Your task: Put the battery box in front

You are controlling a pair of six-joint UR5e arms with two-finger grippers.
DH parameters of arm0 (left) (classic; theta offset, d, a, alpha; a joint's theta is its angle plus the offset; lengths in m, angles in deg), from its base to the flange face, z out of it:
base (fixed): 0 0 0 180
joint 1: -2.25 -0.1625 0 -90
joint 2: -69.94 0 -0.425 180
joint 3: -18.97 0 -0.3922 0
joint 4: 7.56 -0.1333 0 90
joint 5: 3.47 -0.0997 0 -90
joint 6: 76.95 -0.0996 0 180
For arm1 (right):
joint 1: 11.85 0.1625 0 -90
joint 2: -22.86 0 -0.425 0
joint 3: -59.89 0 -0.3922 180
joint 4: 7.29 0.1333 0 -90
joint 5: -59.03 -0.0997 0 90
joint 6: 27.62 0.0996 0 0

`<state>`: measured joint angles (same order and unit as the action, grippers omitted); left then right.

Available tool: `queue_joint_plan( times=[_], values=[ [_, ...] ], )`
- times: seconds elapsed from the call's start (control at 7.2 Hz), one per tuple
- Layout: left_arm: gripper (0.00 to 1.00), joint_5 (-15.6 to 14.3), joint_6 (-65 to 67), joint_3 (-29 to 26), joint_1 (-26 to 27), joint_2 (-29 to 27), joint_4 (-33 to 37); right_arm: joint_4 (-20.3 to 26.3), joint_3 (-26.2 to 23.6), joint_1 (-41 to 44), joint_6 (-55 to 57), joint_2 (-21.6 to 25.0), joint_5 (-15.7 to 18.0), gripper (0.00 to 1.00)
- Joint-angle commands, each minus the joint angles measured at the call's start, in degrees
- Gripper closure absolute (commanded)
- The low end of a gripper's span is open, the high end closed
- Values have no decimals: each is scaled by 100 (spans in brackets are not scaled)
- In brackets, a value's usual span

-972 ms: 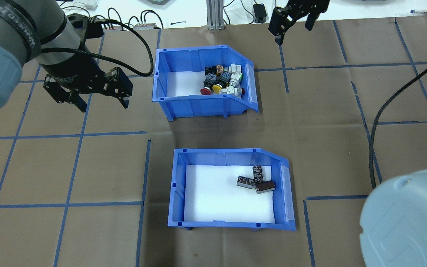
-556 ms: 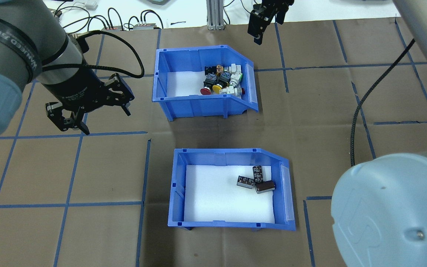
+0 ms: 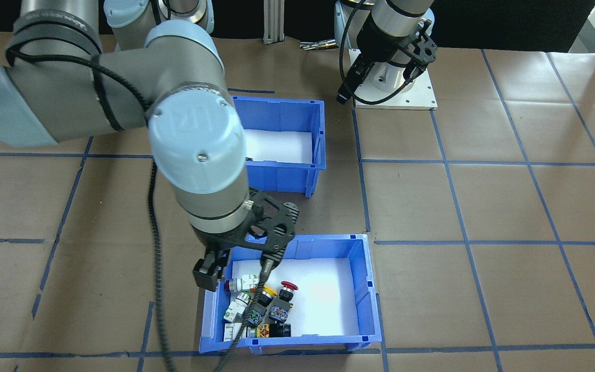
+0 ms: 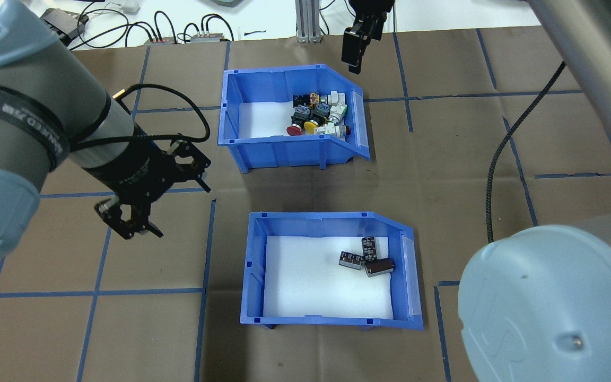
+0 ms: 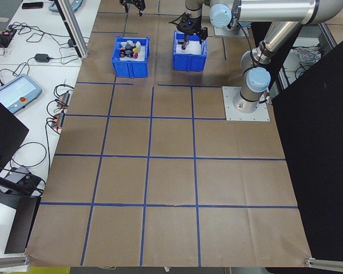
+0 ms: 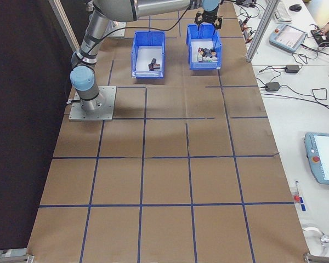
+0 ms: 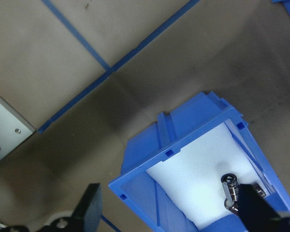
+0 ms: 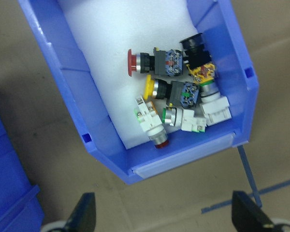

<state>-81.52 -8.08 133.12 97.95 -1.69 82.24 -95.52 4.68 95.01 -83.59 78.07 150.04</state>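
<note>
Sitting in the battery box [image 4: 332,318] are three batteries [image 4: 366,256]; left claw [image 4: 153,199] and right claw [image 8: 162,220] both spread apart.

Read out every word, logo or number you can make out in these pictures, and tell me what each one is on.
"UR": logo on the right arm's light blue joint cap.
Print on the left arm's black band: too distorted to read.
Labels on the batteries: too small to read.
Labels on the switches: too blurred to read.
</note>
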Motion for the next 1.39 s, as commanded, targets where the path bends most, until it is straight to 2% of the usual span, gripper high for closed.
queue_joint_plan(
  times=[0.0, 0.14, 0.28, 0.42, 0.56, 0.83, 0.97, 1.11, 1.25],
  values=[
    [3, 0, 1625, 527, 657, 281, -286, -53, -33, 623, -510, -255, 40, 0],
    [3, 17, 2413, 729, 1078, 256, -653, -97, -77, 861, -511, -325, 40, 0],
    [3, 35, 3091, 1080, 1413, 212, -1310, -167, -208, 1002, -511, -352, 49, 0],
    [3, 44, 3568, 1466, 1530, 168, -2091, -498, -401, 1091, -493, -361, 49, 0],
    [3, 44, 3842, 1679, 1574, 124, -2394, -762, -499, 1109, -450, -379, 49, 0],
    [3, 61, 4247, 1733, 1854, 19, -2406, -852, -805, 1100, -475, -396, 40, 0],
    [3, 44, 4571, 1725, 2056, -278, -2615, -1253, -1068, 1100, -476, -396, 49, 0],
    [3, 44, 4879, 1725, 2145, -551, -3252, -1736, -1314, 1109, -432, -396, 31, 0],
    [3, 44, 5013, 1725, 2250, -701, -3337, -1993, -1543, 1109, -414, -388, 31, 0]
  ],
)
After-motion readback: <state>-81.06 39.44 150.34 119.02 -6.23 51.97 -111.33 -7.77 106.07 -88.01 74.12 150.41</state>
